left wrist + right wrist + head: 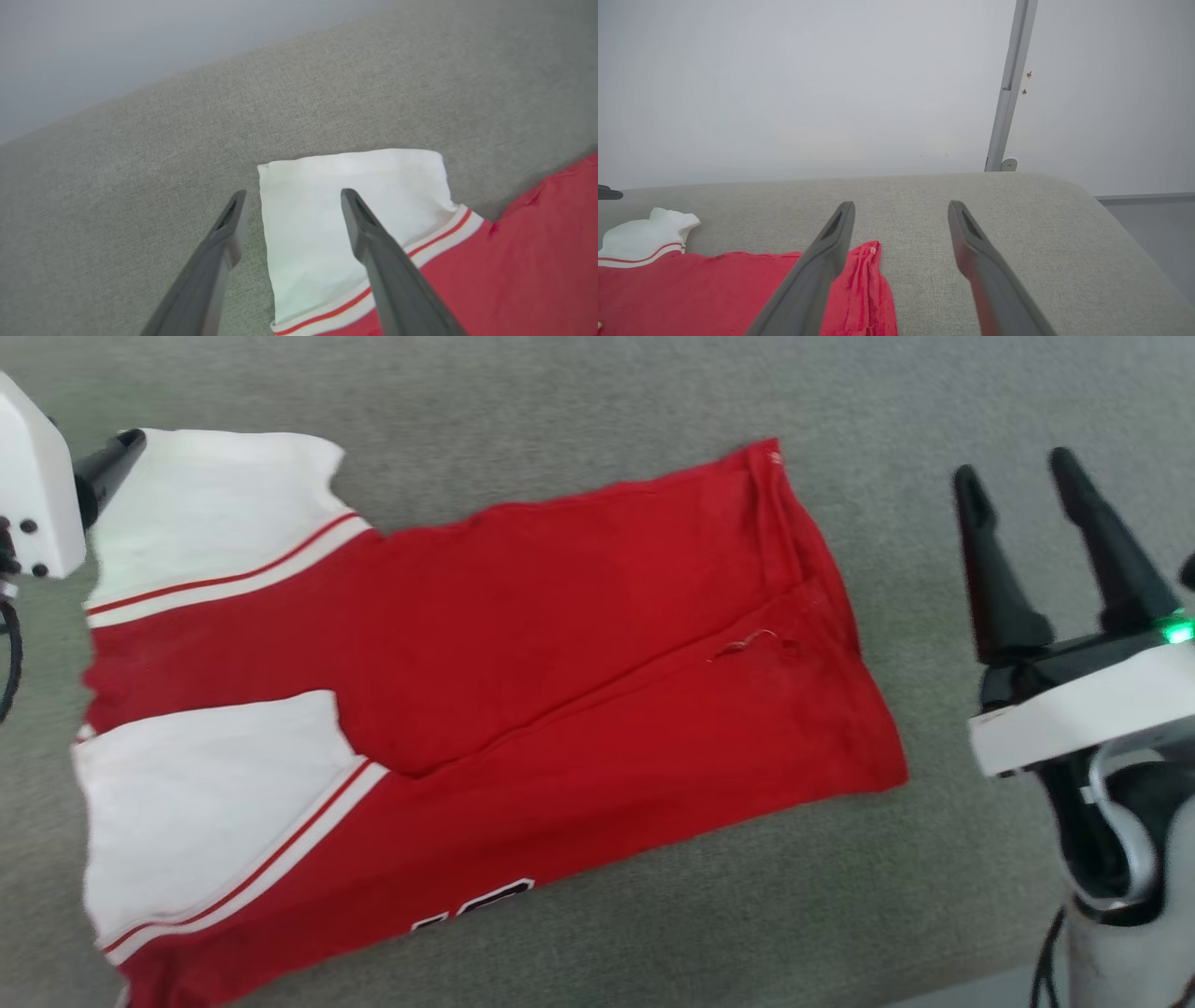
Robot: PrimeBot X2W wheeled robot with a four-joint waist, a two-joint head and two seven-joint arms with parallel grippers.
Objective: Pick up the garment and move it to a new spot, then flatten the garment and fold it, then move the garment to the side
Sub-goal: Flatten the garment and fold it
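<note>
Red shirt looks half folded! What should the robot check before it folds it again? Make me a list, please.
1. Is the garment flat on the grey cushion: ok, only the near long side is folded in to the middle.
2. Is the hem neat: not ok, it is wrinkled and bunched near the far corner.
3. Is the left gripper open: ok, jaws spread over the white sleeve.
4. Is it touching that sleeve: cannot tell.
5. Is the right gripper open and empty: ok, it sits apart from the hem.
6. Is there bare cushion around: ok.
</note>
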